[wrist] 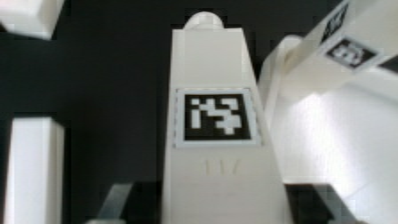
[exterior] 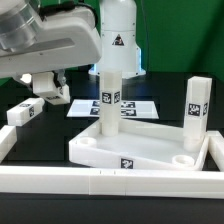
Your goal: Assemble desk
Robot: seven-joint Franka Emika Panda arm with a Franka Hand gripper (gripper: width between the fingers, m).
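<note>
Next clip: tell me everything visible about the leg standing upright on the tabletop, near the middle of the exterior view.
The leg is a tall, slim white block, plastic by its look, with a square black-and-white tag on its side and a flat top. It stands upright, its foot on the tabletop, toward the far corner on the exterior view's left. Only the tabletop appears to touch it.

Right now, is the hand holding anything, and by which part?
Yes. A tagged leg looms before the hand, gripped by the end away from its narrow tip.
</note>
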